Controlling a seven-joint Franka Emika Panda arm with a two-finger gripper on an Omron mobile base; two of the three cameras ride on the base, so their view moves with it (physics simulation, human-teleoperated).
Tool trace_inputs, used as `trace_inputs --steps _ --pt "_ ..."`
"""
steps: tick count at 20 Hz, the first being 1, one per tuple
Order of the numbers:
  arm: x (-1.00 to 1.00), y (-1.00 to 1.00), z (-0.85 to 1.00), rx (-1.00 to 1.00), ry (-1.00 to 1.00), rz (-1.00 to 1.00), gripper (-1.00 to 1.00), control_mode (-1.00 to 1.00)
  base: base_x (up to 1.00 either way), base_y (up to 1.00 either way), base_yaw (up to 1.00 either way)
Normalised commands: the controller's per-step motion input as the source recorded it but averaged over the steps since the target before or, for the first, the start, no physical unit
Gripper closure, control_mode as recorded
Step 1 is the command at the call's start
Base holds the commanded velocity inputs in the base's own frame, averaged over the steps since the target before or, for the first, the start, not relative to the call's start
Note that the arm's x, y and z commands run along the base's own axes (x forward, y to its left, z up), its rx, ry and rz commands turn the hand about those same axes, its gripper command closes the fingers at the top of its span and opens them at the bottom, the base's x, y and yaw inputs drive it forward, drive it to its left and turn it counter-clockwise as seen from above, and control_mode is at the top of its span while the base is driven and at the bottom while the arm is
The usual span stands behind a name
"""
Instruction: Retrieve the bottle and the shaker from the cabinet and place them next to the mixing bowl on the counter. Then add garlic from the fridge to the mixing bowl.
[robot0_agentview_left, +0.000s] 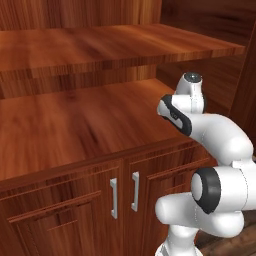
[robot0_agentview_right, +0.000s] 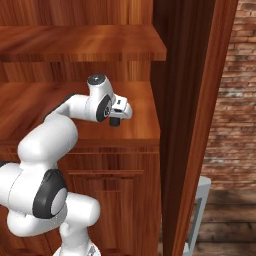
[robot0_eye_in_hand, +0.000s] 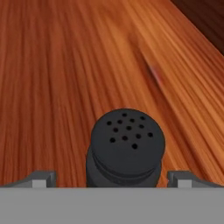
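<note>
On the cabinet (robot0_agentview_right: 75, 50) shelf, the shaker (robot0_eye_in_hand: 126, 148) stands upright between the gripper's (robot0_eye_in_hand: 112, 178) wide-spread fingers (robot0_eye_in_hand: 41, 178), not clamped

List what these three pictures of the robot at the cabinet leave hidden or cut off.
- Shaker: hand view shows its perforated top; the base is hidden behind the grey gripper body.
- Shaker in the right base view: mostly hidden under the open gripper.
- Cabinet: the lower doors are cut off by the left base view's bottom edge.
</note>
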Motion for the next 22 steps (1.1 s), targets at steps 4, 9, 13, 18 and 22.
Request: trace_inputs --steps 4,9,13,18,22 --pt "0.0 0.0 0.0 0.0 0.0 0.0 1.0 -1.0 0.0 0.0 0.0" --pt "0.0 0.0 0.0 0.0 0.0 0.0 1.0 -1.0 0.0 0.0 0.0" --pt "-0.11 0.0 0.0 0.0 0.0 0.0 1.0 -1.0 0.0 0.0 0.0" --pt "-0.86 0.0 0.0 0.03 -0.02 0.0 1.0 -1.0 0.0 0.0 0.0" --pt "-1.0 0.02 0.19 0.04 -0.05 0.0 1.0 -1.0 0.0 0.0 0.0"
